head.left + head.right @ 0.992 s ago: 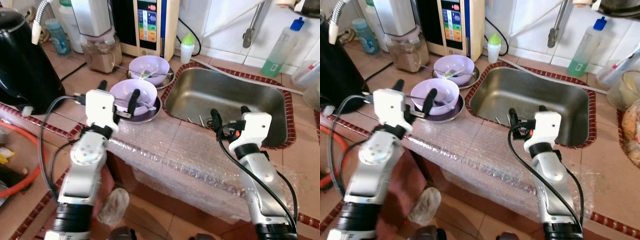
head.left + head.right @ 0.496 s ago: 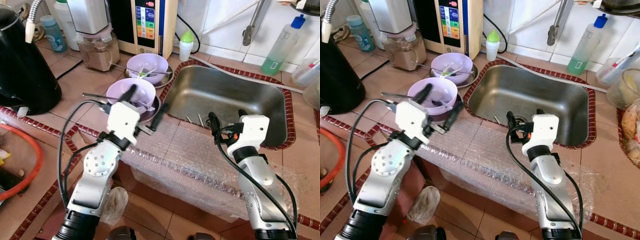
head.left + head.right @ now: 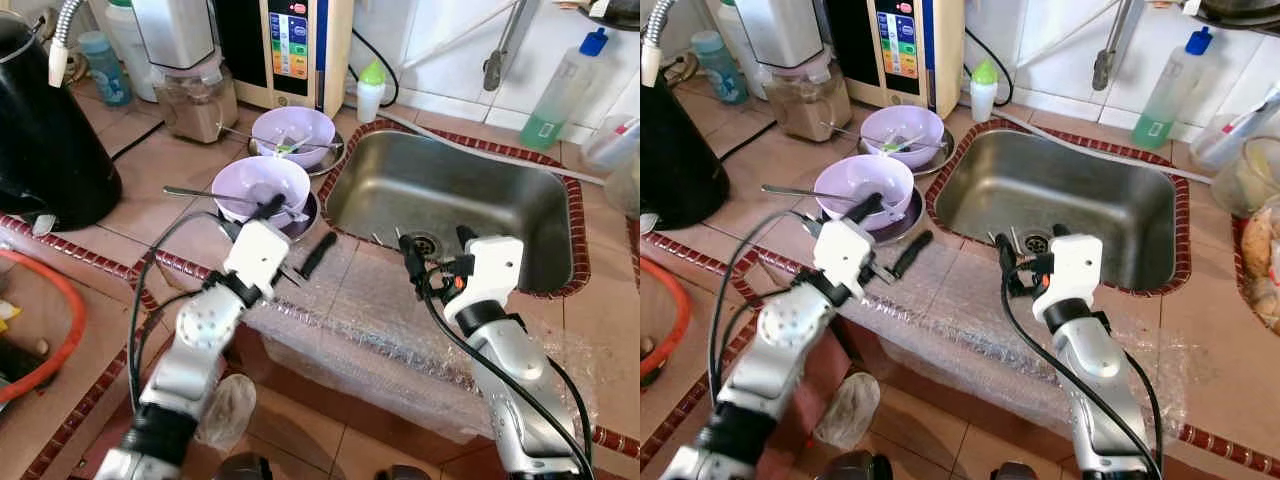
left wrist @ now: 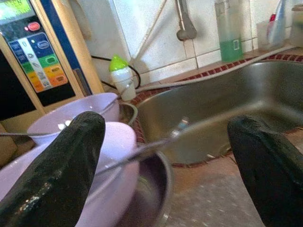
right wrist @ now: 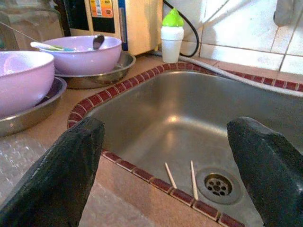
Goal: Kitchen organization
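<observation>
Two lilac bowls stand on steel plates left of the steel sink (image 3: 470,170). The near bowl (image 3: 262,185) holds a spoon whose handle (image 4: 156,146) sticks out over its rim. The far bowl (image 3: 293,130) holds utensils too. My left gripper (image 3: 295,232) is open, low over the counter at the near bowl's sink-side edge, one finger by the plate. My right gripper (image 3: 437,250) is open above the sink's front rim. Two chopsticks (image 5: 180,175) lie beside the sink drain (image 5: 218,183).
A black kettle (image 3: 45,120) stands at far left; a blender (image 3: 190,60), a microwave oven (image 3: 295,40) and a green-capped bottle (image 3: 373,92) line the back. A soap bottle (image 3: 565,90) stands behind the sink. Bubble wrap (image 3: 380,320) covers the counter's front edge.
My left gripper has left its place astride the near bowl and come right and nearer, to the bowl's sink side. The right gripper has drifted slightly left.
</observation>
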{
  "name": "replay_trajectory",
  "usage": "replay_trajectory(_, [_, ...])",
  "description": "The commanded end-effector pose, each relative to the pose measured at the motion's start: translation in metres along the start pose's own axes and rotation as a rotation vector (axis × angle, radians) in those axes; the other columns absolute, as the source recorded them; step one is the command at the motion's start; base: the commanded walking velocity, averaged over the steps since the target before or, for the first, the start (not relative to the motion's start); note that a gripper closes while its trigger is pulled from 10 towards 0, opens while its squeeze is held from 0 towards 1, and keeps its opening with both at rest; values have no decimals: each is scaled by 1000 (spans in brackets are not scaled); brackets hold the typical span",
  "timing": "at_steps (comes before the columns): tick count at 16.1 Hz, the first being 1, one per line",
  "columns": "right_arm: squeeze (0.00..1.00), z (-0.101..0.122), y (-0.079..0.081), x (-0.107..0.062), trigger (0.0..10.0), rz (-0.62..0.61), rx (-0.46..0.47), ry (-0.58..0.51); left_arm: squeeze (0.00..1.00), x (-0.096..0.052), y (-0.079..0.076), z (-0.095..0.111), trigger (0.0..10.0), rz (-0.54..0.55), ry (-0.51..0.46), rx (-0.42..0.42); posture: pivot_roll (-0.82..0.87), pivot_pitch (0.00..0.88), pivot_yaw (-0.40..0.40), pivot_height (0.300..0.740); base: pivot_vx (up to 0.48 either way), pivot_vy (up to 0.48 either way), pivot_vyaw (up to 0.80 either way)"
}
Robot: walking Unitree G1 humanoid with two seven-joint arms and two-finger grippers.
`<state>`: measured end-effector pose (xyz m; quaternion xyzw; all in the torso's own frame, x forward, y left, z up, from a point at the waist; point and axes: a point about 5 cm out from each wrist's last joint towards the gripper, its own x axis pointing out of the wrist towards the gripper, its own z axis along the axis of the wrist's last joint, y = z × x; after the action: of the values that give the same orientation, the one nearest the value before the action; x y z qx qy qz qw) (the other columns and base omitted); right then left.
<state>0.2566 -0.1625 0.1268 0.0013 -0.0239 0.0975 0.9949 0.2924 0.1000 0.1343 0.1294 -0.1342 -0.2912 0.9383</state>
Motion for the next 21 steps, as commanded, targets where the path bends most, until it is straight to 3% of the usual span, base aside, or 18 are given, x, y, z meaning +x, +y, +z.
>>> replay_trajectory(1, [0,6,0,-1,10000,7,-4,-17,0,3,1,-1,4275,-8,-2,22,-132,56,34,740,0,0,0])
replay_trajectory(2, [0,8,0,-1,10000,4,-8,-20,0,8,5,-7,0,-10,17,40,-132,56,34,740,0,0,0])
replay_trajectory(5, [0,9,5,0,10000,43,0,-20,0,15,7,-10,0,-10,1,54,-142,40,35,740,0,0,0])
replay_trajectory(10, [0,7,30,-4,10000,276,87,29,0,16,11,-14,0,6,-13,60,-133,25,24,740,0,0,0])
replay_trajectory(14, [0,7,40,-5,10000,407,125,64,0,15,18,-17,0,53,-11,60,-128,18,22,740,0,0,0])
replay_trajectory(21, [0,4,43,1,10000,452,126,81,0,16,21,-16,0,73,-27,59,-114,11,14,740,0,0,0])
